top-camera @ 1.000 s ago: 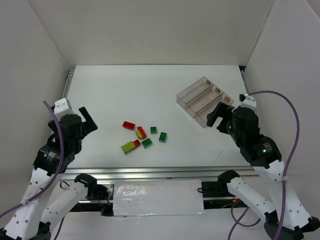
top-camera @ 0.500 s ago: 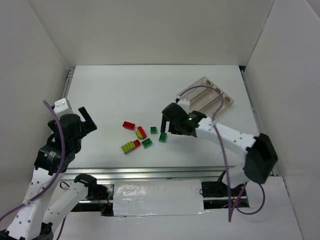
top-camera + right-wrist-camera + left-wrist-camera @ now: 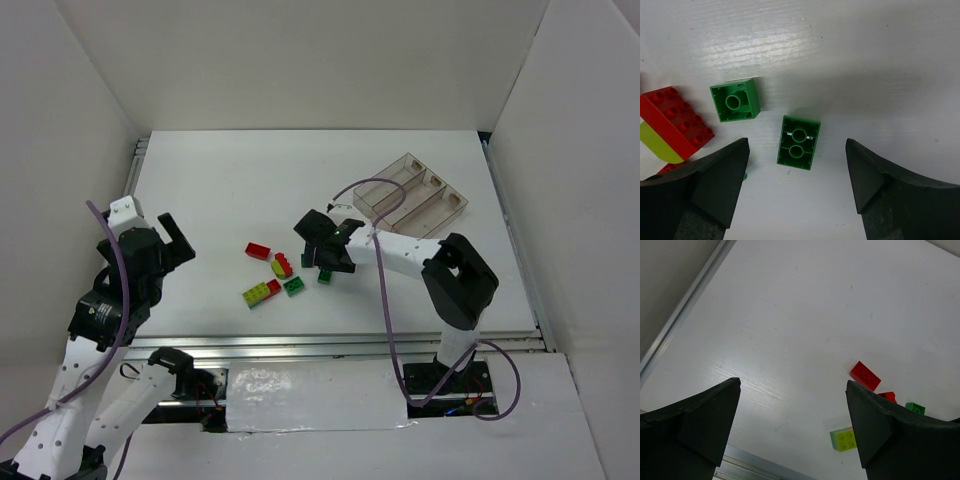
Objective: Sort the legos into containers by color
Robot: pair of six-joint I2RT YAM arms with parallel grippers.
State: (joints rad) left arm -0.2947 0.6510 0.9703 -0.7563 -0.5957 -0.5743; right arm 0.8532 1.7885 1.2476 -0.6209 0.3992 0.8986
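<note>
Right wrist view: right gripper (image 3: 796,145) open, empty, straddling an upturned green brick (image 3: 799,142) at frame centre. Top view: containers (image 3: 420,178), upper right, look empty; legos (image 3: 283,266) all lie mid-frame, so sorting looks unstarted. Left gripper (image 3: 792,384) open, empty.

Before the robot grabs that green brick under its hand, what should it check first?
1. Green two-hole brick lies between the right jaws: ok.
2. Right jaws stand wider than the brick and do not touch it: ok.
3. Square green brick lies apart from the target: ok.
4. Red and yellow-green stack is clear of the right jaws: cannot tell.
5. Containers open side up, nothing seen inside: ok.
6. Left jaws open and away from the bricks: ok.
</note>
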